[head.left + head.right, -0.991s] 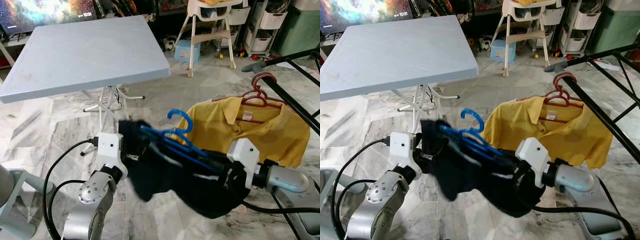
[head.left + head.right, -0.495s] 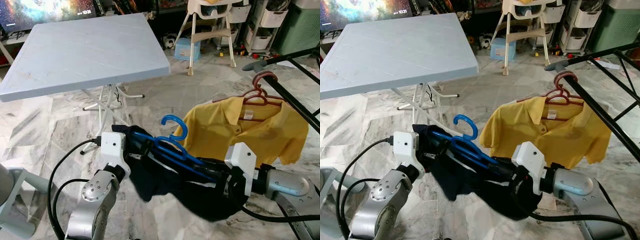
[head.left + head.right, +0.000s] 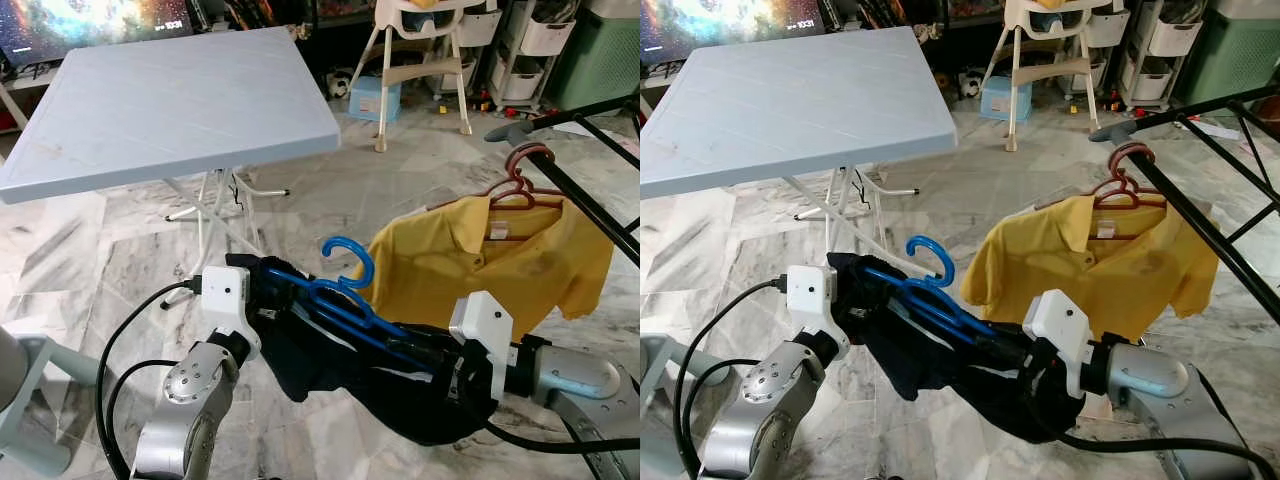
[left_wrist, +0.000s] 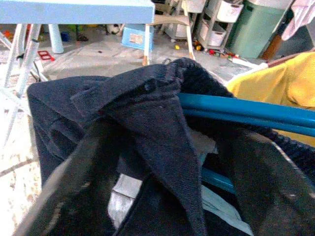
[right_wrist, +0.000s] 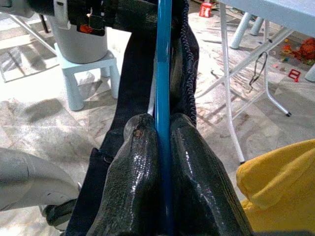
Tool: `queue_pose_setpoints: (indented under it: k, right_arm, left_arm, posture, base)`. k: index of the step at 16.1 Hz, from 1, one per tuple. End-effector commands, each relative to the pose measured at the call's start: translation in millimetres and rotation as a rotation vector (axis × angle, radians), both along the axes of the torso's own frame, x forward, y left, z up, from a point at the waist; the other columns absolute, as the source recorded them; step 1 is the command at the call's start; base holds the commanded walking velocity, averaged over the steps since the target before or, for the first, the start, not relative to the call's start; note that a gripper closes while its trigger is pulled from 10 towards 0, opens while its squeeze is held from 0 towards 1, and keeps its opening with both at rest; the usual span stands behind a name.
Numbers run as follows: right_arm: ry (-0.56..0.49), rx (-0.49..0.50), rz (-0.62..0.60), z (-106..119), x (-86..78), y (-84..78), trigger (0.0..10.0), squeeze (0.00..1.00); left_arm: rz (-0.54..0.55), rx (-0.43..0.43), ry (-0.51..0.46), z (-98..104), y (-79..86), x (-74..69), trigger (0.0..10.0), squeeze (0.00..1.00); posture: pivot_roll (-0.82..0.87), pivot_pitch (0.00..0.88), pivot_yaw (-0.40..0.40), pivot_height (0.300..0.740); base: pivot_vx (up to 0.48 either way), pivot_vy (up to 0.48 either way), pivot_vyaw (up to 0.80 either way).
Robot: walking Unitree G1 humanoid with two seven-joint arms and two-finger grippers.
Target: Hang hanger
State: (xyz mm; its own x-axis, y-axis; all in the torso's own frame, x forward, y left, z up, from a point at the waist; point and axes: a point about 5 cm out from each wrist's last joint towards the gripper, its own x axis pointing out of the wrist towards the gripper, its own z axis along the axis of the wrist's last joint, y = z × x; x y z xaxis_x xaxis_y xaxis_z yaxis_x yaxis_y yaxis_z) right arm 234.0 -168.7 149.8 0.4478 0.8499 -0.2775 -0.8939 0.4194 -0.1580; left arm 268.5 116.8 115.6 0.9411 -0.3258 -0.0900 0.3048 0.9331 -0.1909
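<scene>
A blue hanger (image 3: 345, 255) with a dark navy shirt (image 3: 330, 365) on it is held low between my two arms, hook pointing up. My right gripper (image 5: 163, 123) is shut on the hanger's blue bar, and it sits at the shirt's right side (image 3: 412, 345). My left gripper (image 3: 268, 300) is at the shirt's left end. In the left wrist view its fingers (image 4: 64, 172) stand apart, with the dark cloth (image 4: 147, 113) draped over and between them. The black rack bar (image 3: 590, 215) runs at the right, above and beyond the hanger.
A yellow shirt (image 3: 480, 270) on a red hanger (image 3: 522, 175) hangs from the rack bar, just behind the blue hanger. A light blue folding table (image 3: 180, 100) stands to the left, a white high chair (image 3: 420, 50) at the back. The floor is marble tile.
The blue hanger and dark shirt have stayed about where they were. The yellow shirt has swung slightly on the rack.
</scene>
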Motion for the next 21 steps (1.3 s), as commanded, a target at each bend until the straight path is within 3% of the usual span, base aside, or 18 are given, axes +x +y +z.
queue_pose_setpoints:
  k: [1, 5, 9, 10, 11, 12, 15, 18, 21]
  right_arm:
    - [-0.014, 0.021, 0.074, 8, -5.9, 7.6, 10.0, 0.00]
    - [0.002, 0.009, 0.084, 6, -8.9, 6.6, 10.0, 0.00]
    - [0.001, 0.001, 0.079, 4, -7.0, 6.7, 10.0, 0.00]
    - [0.002, -0.001, 0.078, 3, -7.1, 6.7, 10.0, 0.00]
    - [-0.001, -0.009, 0.070, 3, -7.1, 6.4, 10.0, 0.00]
    - [0.001, -0.007, 0.048, 2, -6.4, 5.5, 10.0, 0.00]
    - [0.018, 0.007, -0.002, 0, -3.0, 4.8, 10.0, 0.00]
    - [0.003, 0.013, -0.041, -1, 0.7, 4.8, 10.0, 0.00]
    - [-0.023, 0.018, -0.106, -4, 8.7, 6.1, 10.0, 0.00]
  left_arm:
    - [0.009, 0.002, -0.004, 0, 3.0, 1.5, 0.0, 0.00]
    - [0.067, 0.011, 0.005, -1, 13.8, 5.4, 0.0, 0.00]
    - [-0.004, -0.043, -0.007, 6, -4.9, 1.6, 0.0, 0.00]
    - [-0.004, -0.038, -0.004, 6, -5.3, 0.7, 7.6, 0.00]
    - [0.004, -0.025, 0.007, 4, -4.0, -0.6, 10.0, 0.00]
    - [0.015, -0.028, 0.015, 3, -1.6, -2.6, 10.0, 1.00]
    - [0.057, -0.020, 0.010, 4, 6.9, -13.4, 10.0, 1.00]
    - [0.026, -0.019, 0.021, 4, 9.2, -26.9, 10.0, 1.00]
    - [0.035, 0.014, 0.018, 4, 14.5, -31.9, 10.0, 1.00]
  posture:
    - [-0.10, 0.105, 0.046, 0.740]
    - [-0.10, 0.105, 0.043, 0.740]
    - [-0.10, 0.102, 0.043, 0.740]
    - [-0.10, 0.101, 0.043, 0.740]
    - [-0.10, 0.100, 0.043, 0.740]
    - [-0.10, 0.101, 0.043, 0.740]
    - [-0.10, 0.100, 0.045, 0.740]
    - [-0.08, 0.093, 0.047, 0.740]
    - [-0.07, 0.087, 0.044, 0.740]
  base:
    - [0.000, 0.000, 0.00]
    - [0.000, 0.000, 0.00]
    - [0.000, 0.000, 0.00]
    - [0.000, 0.000, 0.00]
    - [0.000, 0.000, 0.00]
    - [0.000, 0.000, 0.00]
    - [0.000, 0.000, 0.00]
    - [0.000, 0.000, 0.00]
    - [0.000, 0.000, 0.00]
